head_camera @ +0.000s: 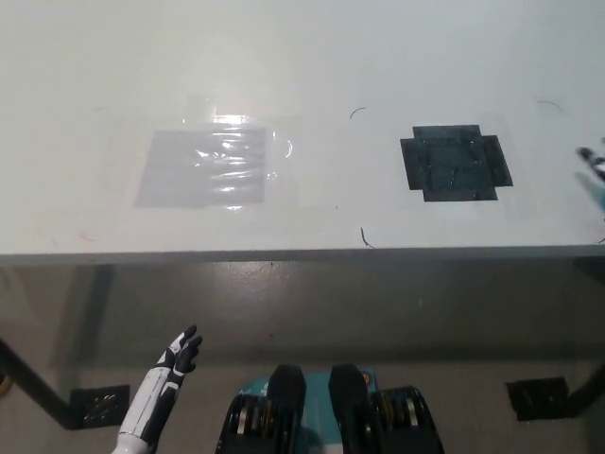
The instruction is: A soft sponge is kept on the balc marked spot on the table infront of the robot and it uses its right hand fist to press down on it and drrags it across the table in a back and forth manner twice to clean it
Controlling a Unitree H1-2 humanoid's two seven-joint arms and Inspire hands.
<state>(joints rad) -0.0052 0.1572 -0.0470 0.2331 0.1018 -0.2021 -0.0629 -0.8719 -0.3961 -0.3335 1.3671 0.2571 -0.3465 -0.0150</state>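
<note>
Left hand (178, 352) low beside table edge, idle, fingers spread, holding nothing. Shiny film patch (210, 166) taped on table (312, 57), bare. Black mark (456, 162) uncovered; no sponge on it. Right hand (594, 161) only sliver at far right edge, grip unreadable. Sponge unseen, probably under that hand outside view. For return stroke: keep fist flat, pressure even, drag slowly so sponge doesn't slip out.

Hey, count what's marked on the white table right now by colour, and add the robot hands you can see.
Black marked patch: 1
Clear shiny taped patch: 1
White left hand, below the table edge: 1
Black right hand, only fingertips at the right edge: 1
Total: 4
</note>
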